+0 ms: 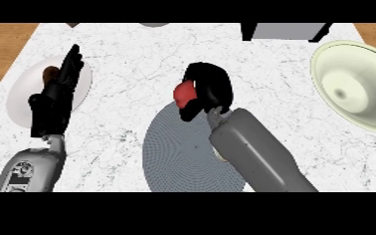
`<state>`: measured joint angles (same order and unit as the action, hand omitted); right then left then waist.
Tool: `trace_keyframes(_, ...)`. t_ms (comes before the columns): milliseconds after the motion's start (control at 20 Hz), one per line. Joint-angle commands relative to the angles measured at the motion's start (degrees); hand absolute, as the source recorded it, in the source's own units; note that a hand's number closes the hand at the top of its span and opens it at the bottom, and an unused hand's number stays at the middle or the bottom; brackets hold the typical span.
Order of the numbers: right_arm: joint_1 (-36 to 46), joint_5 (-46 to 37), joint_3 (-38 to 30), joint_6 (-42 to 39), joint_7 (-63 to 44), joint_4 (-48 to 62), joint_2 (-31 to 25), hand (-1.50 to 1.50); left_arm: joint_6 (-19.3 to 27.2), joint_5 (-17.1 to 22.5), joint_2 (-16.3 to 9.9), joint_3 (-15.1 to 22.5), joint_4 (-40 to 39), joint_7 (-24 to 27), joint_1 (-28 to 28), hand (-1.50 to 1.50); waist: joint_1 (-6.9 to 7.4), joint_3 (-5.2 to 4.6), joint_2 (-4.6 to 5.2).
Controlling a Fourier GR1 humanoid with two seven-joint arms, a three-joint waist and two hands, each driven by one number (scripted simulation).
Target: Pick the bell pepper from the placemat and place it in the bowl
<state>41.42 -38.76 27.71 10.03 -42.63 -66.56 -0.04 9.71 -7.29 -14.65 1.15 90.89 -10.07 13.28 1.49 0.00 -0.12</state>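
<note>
A red bell pepper (183, 93) shows at the far edge of the round grey placemat (180, 154) in the middle of the counter. My right hand (209, 89) is curled round the pepper from the right and above, hiding most of it. Whether the pepper still touches the mat is unclear. The pale yellow-green bowl (351, 87) sits at the right edge of the view, well apart from the hand. My left hand (57, 97) rests open at the left, fingers up, over a white plate.
A white plate (26, 92) with a brown object (50, 73) on it lies at the left under my left hand. A grey box (288, 31) stands at the counter's back right. Bare marble lies between placemat and bowl.
</note>
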Motion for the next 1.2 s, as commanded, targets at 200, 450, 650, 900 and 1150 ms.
trace_keyframes(200, 7.7, -11.0, 2.8, 14.4, -24.4, -8.4, 0.0, 1.50, -0.6, 0.6, -1.3, -2.1, -0.1, -0.5, -0.1, 0.00, -1.28, -0.07, -0.44)
trace_keyframes(450, 4.4, -23.3, 0.6, 12.5, -30.4, -10.8, 0.0, 1.50, 0.7, -0.1, 0.7, -1.5, -0.6, 0.9, -1.5, 0.00, -2.56, -0.06, -0.43)
trace_keyframes(650, 0.5, -22.4, -7.6, 11.4, -24.9, -16.0, -5.6, 1.50, -1.1, 0.8, -1.4, -2.8, 2.4, -0.5, -2.5, 0.00, -2.24, 0.01, -0.28)
trace_keyframes(900, -5.6, -20.5, -14.7, 14.4, -17.8, -21.0, -10.7, 1.50, -1.0, 0.3, -0.5, -2.8, 0.1, 1.3, -2.2, 0.00, -2.32, 0.01, -0.05)
trace_keyframes(1150, -10.8, -16.3, -22.1, 16.0, -10.2, -21.9, -16.7, 1.50, -1.5, 0.2, -0.4, -2.8, 2.6, -0.7, -1.4, 0.00, -1.89, 0.03, 0.00)
